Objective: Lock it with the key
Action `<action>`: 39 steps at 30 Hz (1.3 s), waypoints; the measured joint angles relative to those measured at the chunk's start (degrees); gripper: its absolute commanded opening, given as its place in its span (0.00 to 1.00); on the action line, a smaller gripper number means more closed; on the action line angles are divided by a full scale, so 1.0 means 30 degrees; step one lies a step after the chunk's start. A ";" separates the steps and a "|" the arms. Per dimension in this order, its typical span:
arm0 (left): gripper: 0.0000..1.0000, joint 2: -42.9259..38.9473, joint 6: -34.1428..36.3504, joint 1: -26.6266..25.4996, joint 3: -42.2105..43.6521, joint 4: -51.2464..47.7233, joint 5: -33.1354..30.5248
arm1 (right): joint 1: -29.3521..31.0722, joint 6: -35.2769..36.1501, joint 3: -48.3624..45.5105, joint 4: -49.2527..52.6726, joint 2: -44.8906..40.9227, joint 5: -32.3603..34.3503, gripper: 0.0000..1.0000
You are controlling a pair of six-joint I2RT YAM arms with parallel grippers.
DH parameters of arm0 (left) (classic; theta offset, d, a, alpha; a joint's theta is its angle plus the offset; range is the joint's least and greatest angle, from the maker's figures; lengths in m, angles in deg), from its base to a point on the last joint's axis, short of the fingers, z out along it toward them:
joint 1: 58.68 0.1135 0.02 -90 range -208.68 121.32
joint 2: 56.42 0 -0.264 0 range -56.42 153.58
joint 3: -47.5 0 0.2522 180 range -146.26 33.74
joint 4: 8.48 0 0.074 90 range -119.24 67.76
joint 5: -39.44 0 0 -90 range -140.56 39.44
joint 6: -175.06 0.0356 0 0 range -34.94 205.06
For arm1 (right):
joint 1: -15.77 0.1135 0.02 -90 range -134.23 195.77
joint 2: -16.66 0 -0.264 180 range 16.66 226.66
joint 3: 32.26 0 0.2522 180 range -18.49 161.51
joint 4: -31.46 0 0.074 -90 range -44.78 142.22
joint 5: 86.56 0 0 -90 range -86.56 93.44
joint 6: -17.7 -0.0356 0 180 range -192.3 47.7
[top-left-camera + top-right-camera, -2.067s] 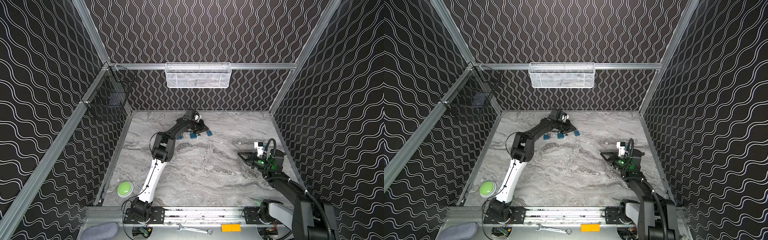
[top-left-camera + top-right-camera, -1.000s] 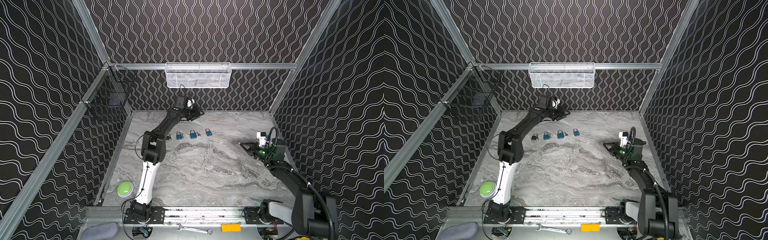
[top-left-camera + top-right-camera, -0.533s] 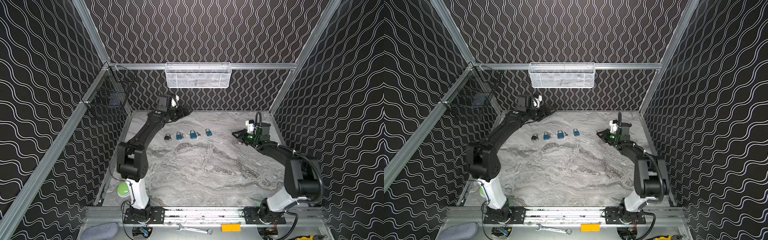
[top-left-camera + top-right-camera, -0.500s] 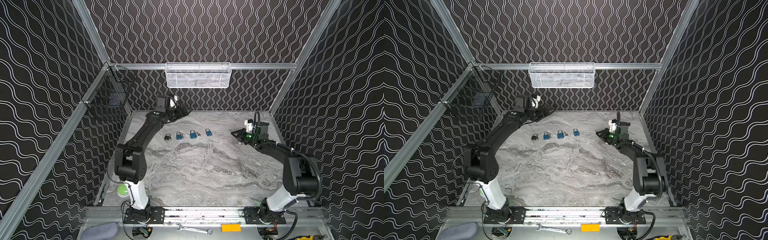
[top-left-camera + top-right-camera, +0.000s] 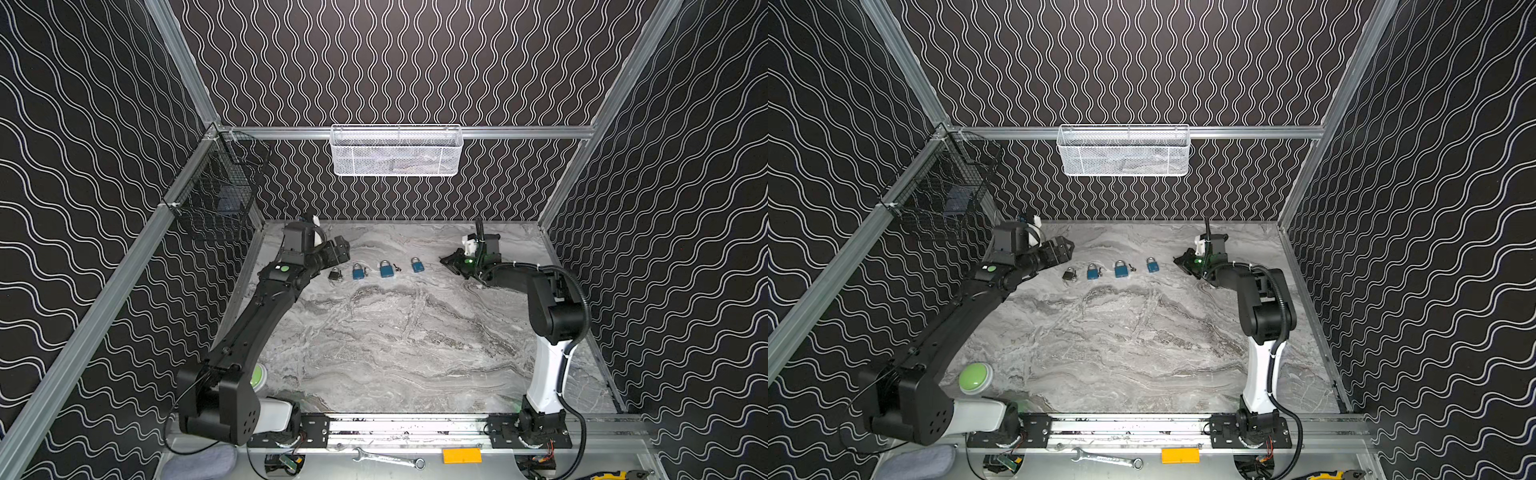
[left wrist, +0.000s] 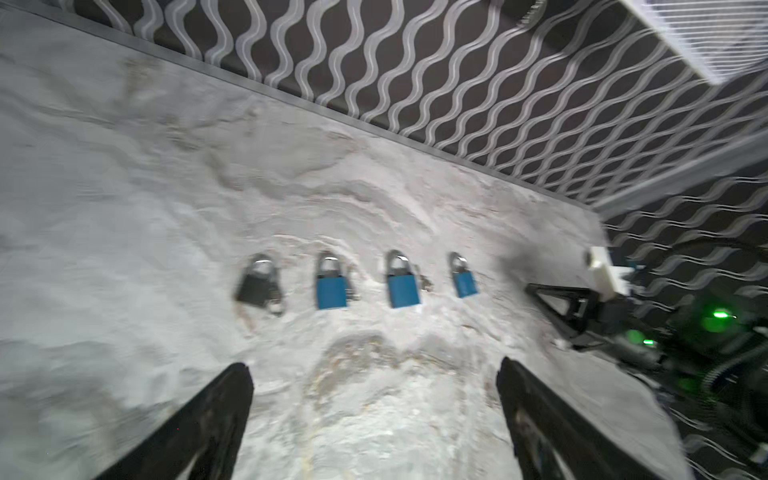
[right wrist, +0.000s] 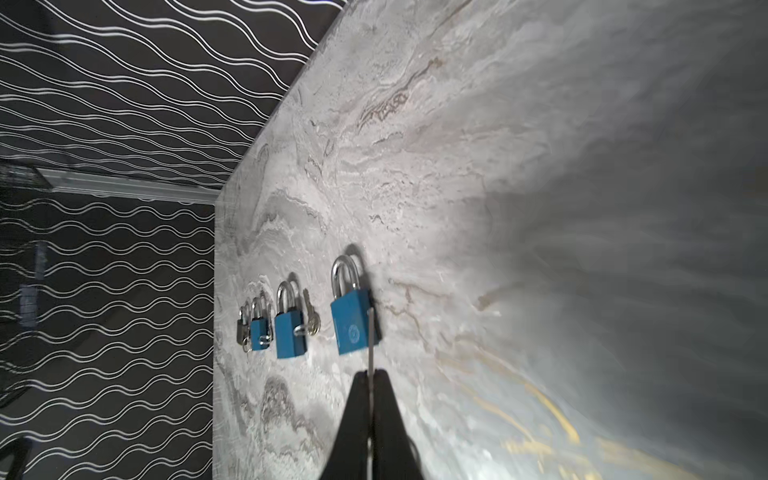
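Four padlocks lie in a row at the back of the marble table: a black one [image 5: 334, 274] on the left, then three blue ones [image 5: 358, 272] [image 5: 386, 269] [image 5: 417, 265]. My right gripper [image 7: 370, 374] is shut on a key [image 7: 369, 332], whose thin blade points at the nearest blue padlock [image 7: 353, 326], the rightmost in the row. In both top views this gripper [image 5: 445, 262] hovers just right of the row. My left gripper [image 6: 374, 370] is open and empty, left of the black padlock [image 6: 257, 286] and above the table. A loose key [image 7: 311, 320] lies beside the middle blue padlock [image 7: 289, 334].
A white mesh basket [image 5: 397, 151] hangs on the back wall and a black wire basket [image 5: 216, 195] on the left rail. A green button [image 5: 974, 377] sits at the front left by the left arm's base. A wrench [image 5: 386, 458] lies in front of the rail.
My left gripper has left the padlocks, drawn back to the left and opened wide. My right gripper, shut all along, has moved from the right side to the back, up to the row's right end.
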 measured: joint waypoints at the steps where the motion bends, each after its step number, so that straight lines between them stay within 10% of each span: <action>1: 0.95 -0.0160 0.0080 0.0007 0.0160 -0.0058 -0.0525 | 0.0138 0.0007 0.0452 0.0044 0.0372 0.0036 0.00; 10: 0.95 -0.1851 0.1362 0.0036 0.2164 0.0350 -0.2827 | 0.0692 -0.0138 0.2135 0.0495 0.2761 0.0364 0.04; 16: 0.99 -0.3606 0.1967 0.0044 0.4816 0.2557 -0.4430 | 0.0918 -0.0117 0.2433 0.0809 0.2907 0.0357 0.25; 23: 0.98 -0.3650 0.2004 0.0044 0.5421 0.3461 -0.8466 | 0.1005 -0.0058 0.2630 0.0721 0.2754 0.0219 0.61; 25: 0.99 -0.3548 0.2157 0.0044 0.5632 0.3752 -0.9092 | 0.1042 0.0066 0.2739 0.0729 0.2601 0.0240 1.00; 39: 0.99 -0.4881 0.3759 0.0044 0.8233 0.6696 -1.0870 | 0.1559 0.2273 0.4197 0.4437 0.1974 0.3475 1.00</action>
